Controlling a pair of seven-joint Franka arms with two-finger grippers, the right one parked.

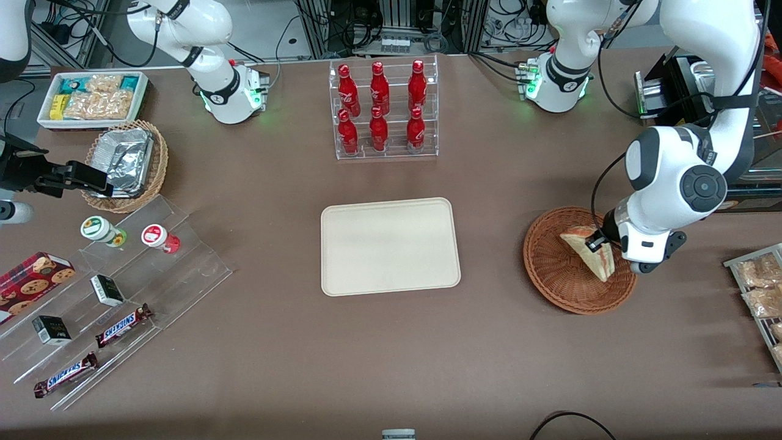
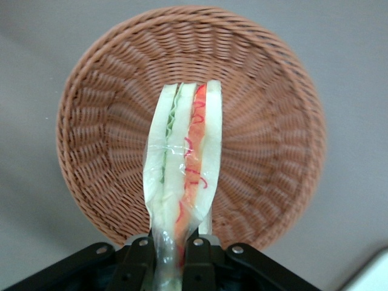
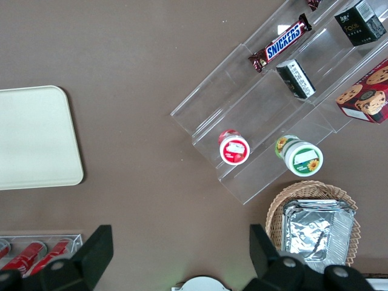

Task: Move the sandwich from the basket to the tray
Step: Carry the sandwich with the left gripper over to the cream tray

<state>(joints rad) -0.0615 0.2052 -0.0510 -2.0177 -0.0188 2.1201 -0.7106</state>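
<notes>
The sandwich (image 2: 185,163) is pinched at one end between the narrowed fingers (image 2: 140,257) of the gripper (image 1: 597,242), its bread and filling layers seen edge-on from the wrist. It hangs over the basket (image 1: 553,269), apparently lifted clear of the weave, though contact at its lower tip cannot be ruled out. The step in hand is judged to be the lift and carry. A straight rise should be completed before any sideways travel, so that the tip is not dragged across the rim. Because only the wrapped end is gripped, the wedge may swing or slip; a slow, level carry is advised, and the grip should be kept firm without the bread being crushed.

Nothing else is seen in the basket beneath the gripper. The tray (image 1: 390,245) lies well apart from the gripper, toward the middle of the table, with nothing on it; release is best made low over its centre. Farther still, toward the parked arm's end, a tan basket (image 1: 156,177) is seen holding foil (image 1: 125,160), and a white bin (image 1: 47,101) holding snack packets (image 1: 98,98).
</notes>
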